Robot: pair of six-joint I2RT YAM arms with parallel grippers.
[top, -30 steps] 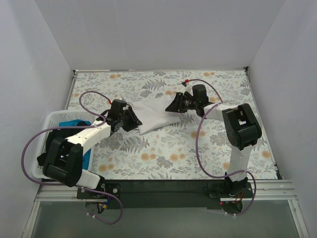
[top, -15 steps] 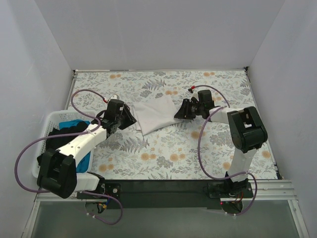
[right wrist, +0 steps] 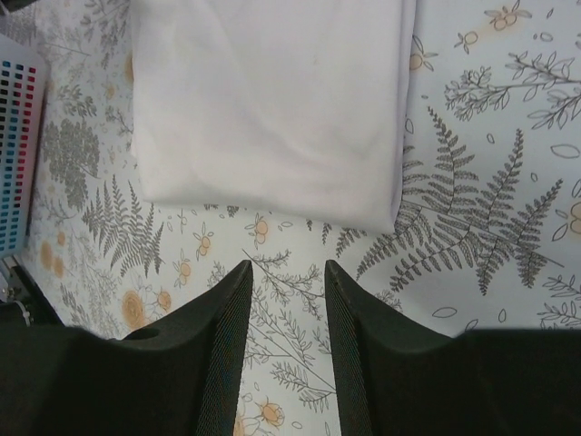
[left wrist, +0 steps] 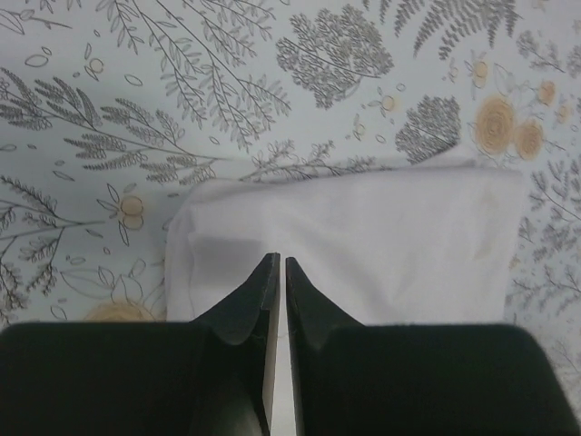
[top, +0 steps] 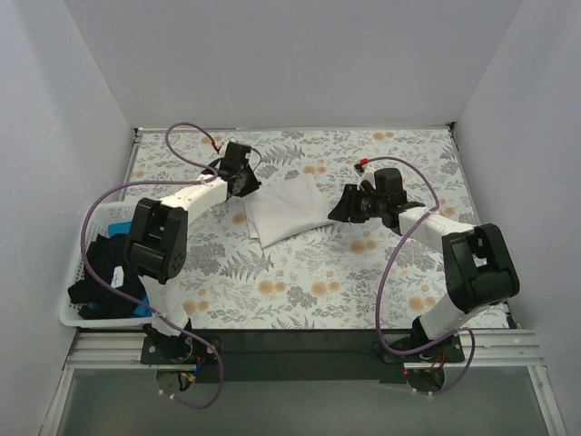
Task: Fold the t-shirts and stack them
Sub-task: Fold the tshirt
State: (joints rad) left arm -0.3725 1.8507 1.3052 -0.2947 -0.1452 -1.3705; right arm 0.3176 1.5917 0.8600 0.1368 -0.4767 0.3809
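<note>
A white t-shirt [top: 283, 209] lies folded flat on the floral tablecloth. My left gripper [top: 247, 182] is shut and hovers over the shirt's far-left corner; in the left wrist view its fingertips [left wrist: 277, 262] are above the white cloth [left wrist: 381, 245]. My right gripper [top: 339, 208] is open and empty, just off the shirt's right edge. In the right wrist view it [right wrist: 288, 265] is over bare tablecloth, with the shirt [right wrist: 272, 100] ahead. A black t-shirt [top: 102, 268] and a bit of a blue one [top: 139, 310] lie in the basket.
The white slotted basket [top: 74, 292] stands at the table's left near edge; it also shows in the right wrist view [right wrist: 16, 154]. White walls enclose the table on three sides. The left arm's purple cable loops over the basket.
My left gripper moved from the shirt's left edge up to its far-left corner. My right gripper drew back to the right, off the shirt. The shirt lies as it did before.
</note>
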